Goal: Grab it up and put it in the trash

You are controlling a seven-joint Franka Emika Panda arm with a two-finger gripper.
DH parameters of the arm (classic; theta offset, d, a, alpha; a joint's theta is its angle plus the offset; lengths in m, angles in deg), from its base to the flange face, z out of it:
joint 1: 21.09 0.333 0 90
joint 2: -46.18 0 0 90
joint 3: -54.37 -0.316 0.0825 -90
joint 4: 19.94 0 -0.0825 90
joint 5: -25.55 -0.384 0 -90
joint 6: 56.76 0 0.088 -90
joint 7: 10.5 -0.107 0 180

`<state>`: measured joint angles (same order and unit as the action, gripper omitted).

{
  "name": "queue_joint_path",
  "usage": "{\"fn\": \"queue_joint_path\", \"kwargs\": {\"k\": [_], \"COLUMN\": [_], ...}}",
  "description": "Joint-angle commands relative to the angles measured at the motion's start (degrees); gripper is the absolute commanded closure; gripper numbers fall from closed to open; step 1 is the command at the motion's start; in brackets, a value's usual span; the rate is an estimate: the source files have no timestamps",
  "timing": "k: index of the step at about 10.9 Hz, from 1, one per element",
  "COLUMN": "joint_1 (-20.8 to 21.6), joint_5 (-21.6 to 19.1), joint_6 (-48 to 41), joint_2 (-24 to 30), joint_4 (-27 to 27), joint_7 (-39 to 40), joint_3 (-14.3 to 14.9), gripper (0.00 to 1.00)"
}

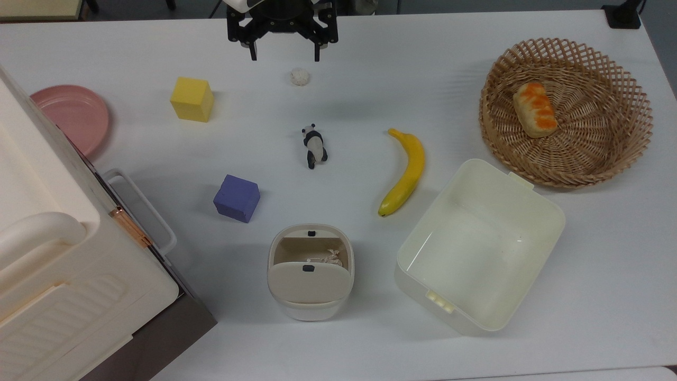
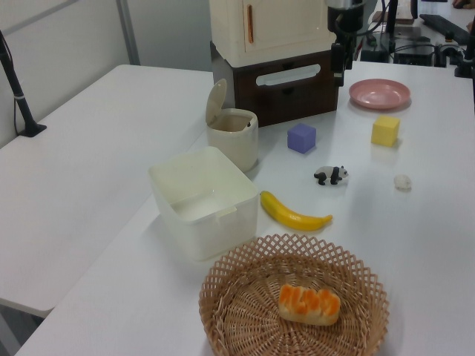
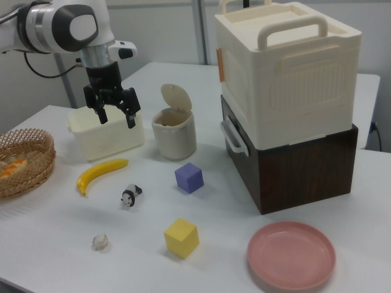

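Just below the gripper (image 1: 283,53), whose fingers stand wide apart and empty, lies the ball (image 1: 300,76). Probably the approach step: it must descend around it. Farther away waits the trash bin (image 1: 310,275), lid raised.

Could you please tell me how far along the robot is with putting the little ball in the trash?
Done: the trash bin's flap lid stands open, with crumpled scraps already inside. In hand: nothing; the gripper is open and raised above the table. Left: the whole job, since the small off-white ball lies untouched on the table beyond the panda figurine.
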<state>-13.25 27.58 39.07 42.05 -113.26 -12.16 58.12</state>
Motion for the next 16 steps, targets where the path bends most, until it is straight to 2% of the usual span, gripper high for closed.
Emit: {"fn": "queue_joint_path", "kwargs": {"k": [1,16], "joint_1": [0.2,-0.5], "joint_5": [0.2,0.2], "joint_6": [-0.8,-0.6], "joint_2": [0.8,0.2], "joint_4": [-0.8,-0.9], "joint_7": [1.0,2.4], "joint_3": [0.3,0.6], "gripper": [0.00,0.00]}}
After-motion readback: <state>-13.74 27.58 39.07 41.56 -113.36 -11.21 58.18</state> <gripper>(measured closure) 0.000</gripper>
